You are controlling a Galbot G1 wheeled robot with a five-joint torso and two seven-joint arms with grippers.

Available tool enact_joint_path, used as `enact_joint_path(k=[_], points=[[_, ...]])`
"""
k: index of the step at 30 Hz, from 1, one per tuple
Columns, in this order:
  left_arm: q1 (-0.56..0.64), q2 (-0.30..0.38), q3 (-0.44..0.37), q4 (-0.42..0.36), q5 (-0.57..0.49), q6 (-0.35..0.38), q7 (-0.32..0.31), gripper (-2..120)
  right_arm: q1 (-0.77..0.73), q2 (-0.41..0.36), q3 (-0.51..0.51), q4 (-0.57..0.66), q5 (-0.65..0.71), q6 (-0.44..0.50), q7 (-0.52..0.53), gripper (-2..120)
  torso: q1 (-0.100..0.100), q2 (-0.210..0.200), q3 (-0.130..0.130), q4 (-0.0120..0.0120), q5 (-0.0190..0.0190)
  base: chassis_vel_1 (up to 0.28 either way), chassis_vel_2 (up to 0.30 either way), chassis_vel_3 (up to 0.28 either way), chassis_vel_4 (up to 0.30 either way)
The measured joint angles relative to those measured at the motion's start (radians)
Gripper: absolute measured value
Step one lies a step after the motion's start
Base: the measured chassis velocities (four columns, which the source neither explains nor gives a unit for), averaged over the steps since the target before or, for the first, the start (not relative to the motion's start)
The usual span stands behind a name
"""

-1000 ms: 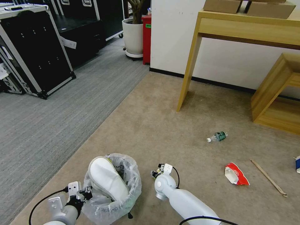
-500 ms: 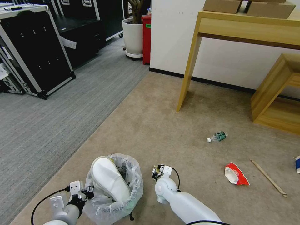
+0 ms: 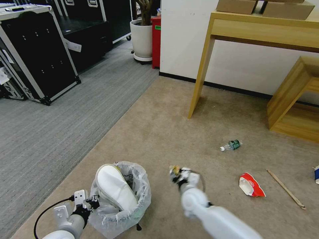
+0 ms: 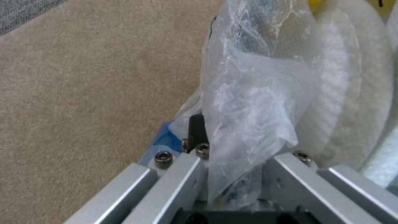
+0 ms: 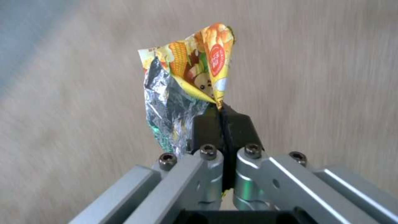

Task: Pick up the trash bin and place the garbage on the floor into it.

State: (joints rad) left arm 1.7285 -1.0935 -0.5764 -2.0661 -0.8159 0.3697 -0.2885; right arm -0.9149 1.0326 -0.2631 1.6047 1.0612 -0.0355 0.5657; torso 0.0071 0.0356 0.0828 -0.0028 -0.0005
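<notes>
The trash bin (image 3: 141,196), lined with crinkled clear plastic, stands on the beige floor (image 3: 172,132) at the lower left, with a white oval item (image 3: 114,189) leaning inside. My left gripper (image 3: 92,203) is shut on its rim; the left wrist view shows that gripper (image 4: 232,137) pinching the bag (image 4: 253,102). My right gripper (image 3: 175,171) is to the right of the bin and is shut on a yellow snack wrapper (image 5: 195,71). Garbage on the carpet: a green-labelled bottle (image 3: 231,145), a red wrapper (image 3: 251,185), a wooden stick (image 3: 285,189) and a cup (image 3: 316,174) at the right edge.
A wooden table leg (image 3: 199,76) and a low wooden shelf (image 3: 292,99) stand ahead on the right. Black flight cases (image 3: 36,56), a white plant pot (image 3: 141,38) and a red box (image 3: 156,41) sit on the grey ribbed carpet (image 3: 50,132) to the left.
My right arm has risen, with the wrapper still in its gripper. The left gripper and the bin have barely moved.
</notes>
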Motion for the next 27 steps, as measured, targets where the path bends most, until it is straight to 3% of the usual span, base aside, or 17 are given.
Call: enact_joint_path(k=[4, 9, 17, 21, 27], points=[[-0.018, 0.007, 0.004, -0.003, -0.016, 0.004, -0.009, 1, 0.039, -0.096, 0.001, 0.113, -0.035, 0.113, -0.153, 0, 0.000, 0.000, 0.000, 0.0004, 0.0000, 0.000, 0.000, 0.000, 0.000], [-0.035, 0.017, 0.004, -0.007, -0.034, 0.007, -0.017, 1, 0.115, -0.156, -0.034, 0.202, -0.032, 0.194, -0.284, 0, 0.000, 0.000, 0.000, 0.0004, 0.0000, 0.000, 0.000, 0.000, 0.000], [-0.075, 0.030, 0.009, -0.019, -0.069, 0.016, -0.033, 1, 0.365, -0.242, -0.233, 0.325, 0.092, 0.331, -0.530, 0, 0.000, 0.000, 0.000, 0.0004, -0.0003, 0.000, 0.000, 0.000, 0.000], [-0.084, 0.037, 0.008, -0.024, -0.080, 0.018, -0.037, 1, 0.433, -0.263, -0.329, 0.349, 0.101, 0.365, -0.601, 0, 0.000, 0.000, 0.000, 0.0005, -0.0002, 0.000, 0.000, 0.000, 0.000], [-0.094, 0.047, 0.007, -0.028, -0.093, 0.020, -0.042, 1, 0.456, -0.276, -0.390, 0.378, 0.084, 0.368, -0.605, 0, 0.000, 0.000, 0.000, 0.0004, 0.0000, 0.000, 0.000, 0.000, 0.000]])
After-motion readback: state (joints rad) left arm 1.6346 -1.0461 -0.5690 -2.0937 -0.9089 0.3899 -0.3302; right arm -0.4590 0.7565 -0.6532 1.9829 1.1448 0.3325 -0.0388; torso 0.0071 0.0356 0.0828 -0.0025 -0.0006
